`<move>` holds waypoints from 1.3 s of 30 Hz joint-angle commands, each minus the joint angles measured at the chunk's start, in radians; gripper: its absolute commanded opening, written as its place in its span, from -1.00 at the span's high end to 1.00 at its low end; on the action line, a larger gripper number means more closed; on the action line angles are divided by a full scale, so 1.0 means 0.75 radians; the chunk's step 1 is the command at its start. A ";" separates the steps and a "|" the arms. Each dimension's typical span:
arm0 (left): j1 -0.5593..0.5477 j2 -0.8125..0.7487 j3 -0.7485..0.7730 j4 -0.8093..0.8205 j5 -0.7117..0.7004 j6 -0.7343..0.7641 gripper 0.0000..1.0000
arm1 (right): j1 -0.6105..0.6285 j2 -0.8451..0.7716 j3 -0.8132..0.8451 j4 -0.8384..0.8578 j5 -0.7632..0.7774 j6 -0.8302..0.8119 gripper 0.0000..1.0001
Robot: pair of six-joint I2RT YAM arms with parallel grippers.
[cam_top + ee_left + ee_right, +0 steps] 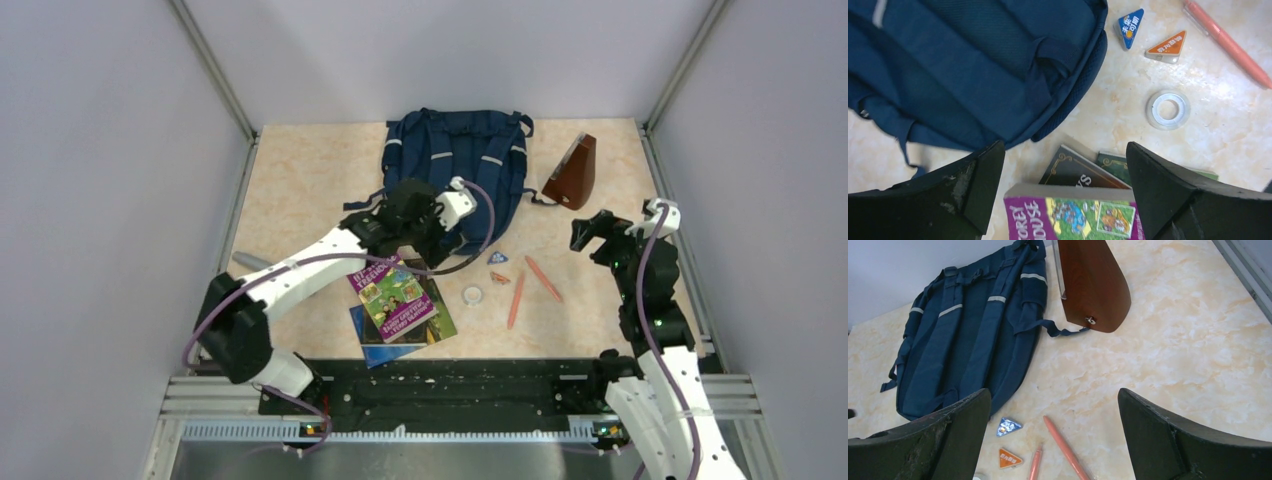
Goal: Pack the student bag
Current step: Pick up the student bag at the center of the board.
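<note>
Progress: nothing packed yet, I judge | books (400, 305) on bench (300, 200), my left tool (1063, 195) wide and empty over them | student bag (455, 165) far centre, flat, straps up, long axis near-to-far, top pointing away from me | pens (543, 278) loose, my right tool (1055, 440) wide, empty

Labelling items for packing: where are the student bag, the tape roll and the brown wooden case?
student bag (455, 165): top external view, middle of its strap side.
tape roll (1152, 111): left wrist view, ring's left side.
brown wooden case (1093, 285): right wrist view, its broad face.
</note>
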 commanded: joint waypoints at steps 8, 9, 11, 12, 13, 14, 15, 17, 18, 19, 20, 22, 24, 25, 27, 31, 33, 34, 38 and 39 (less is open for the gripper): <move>-0.080 0.380 0.144 0.126 -0.284 0.160 -0.89 | -0.005 -0.030 0.032 0.028 -0.045 0.031 -0.92; -0.085 0.392 0.141 0.143 -0.305 0.165 -0.90 | -0.005 -0.029 0.030 0.031 -0.048 0.033 -0.92; -0.094 0.410 0.133 0.172 -0.322 0.178 -0.91 | -0.005 -0.028 0.028 0.035 -0.052 0.036 -0.92; -0.100 0.419 0.129 0.183 -0.337 0.188 -0.91 | -0.005 -0.028 0.028 0.035 -0.054 0.038 -0.93; -0.103 0.430 0.128 0.194 -0.358 0.193 -0.91 | -0.005 -0.027 0.027 0.035 -0.055 0.038 -0.93; -0.107 0.443 0.129 0.205 -0.383 0.194 -0.92 | -0.005 -0.028 0.026 0.036 -0.053 0.039 -0.93; -0.112 0.458 0.133 0.213 -0.418 0.202 -0.92 | -0.004 -0.028 0.028 0.035 -0.054 0.037 -0.93; -0.124 0.487 0.144 0.212 -0.519 0.192 -0.93 | -0.005 -0.028 0.027 0.034 -0.051 0.039 -0.93; -0.131 0.500 0.145 0.214 -0.563 0.192 -0.93 | -0.005 -0.029 0.026 0.033 -0.048 0.037 -0.93; -0.141 0.510 0.143 0.218 -0.594 0.197 -0.94 | -0.005 -0.028 0.026 0.031 -0.046 0.037 -0.93; -0.147 0.517 0.138 0.220 -0.612 0.201 -0.94 | -0.005 -0.027 0.028 0.030 -0.043 0.037 -0.93; -0.161 0.526 0.128 0.223 -0.606 0.208 -0.95 | -0.004 -0.027 0.027 0.030 -0.044 0.036 -0.93; -0.170 0.544 0.132 0.231 -0.612 0.207 -0.96 | -0.005 -0.028 0.026 0.032 -0.047 0.039 -0.93; -0.173 0.554 0.139 0.231 -0.620 0.204 -0.96 | -0.004 -0.028 0.026 0.033 -0.049 0.039 -0.93; -0.173 0.575 0.153 0.233 -0.654 0.197 -0.96 | -0.005 -0.027 0.024 0.035 -0.052 0.038 -0.93; -0.173 0.623 0.186 0.246 -0.746 0.163 -0.96 | -0.004 -0.027 0.022 0.038 -0.045 0.045 -0.93; -0.173 0.648 0.213 0.238 -0.796 0.142 -0.94 | -0.005 -0.028 0.020 0.038 -0.041 0.047 -0.93; -0.173 0.655 0.216 0.237 -0.807 0.139 -0.90 | -0.004 -0.030 0.020 0.034 -0.039 0.047 -0.93; -0.173 0.663 0.217 0.236 -0.815 0.124 -0.35 | -0.005 -0.043 0.022 0.022 -0.019 0.045 -0.93; -0.173 0.663 0.225 0.231 -0.817 0.120 -0.16 | -0.005 -0.047 0.023 0.020 -0.014 0.046 -0.93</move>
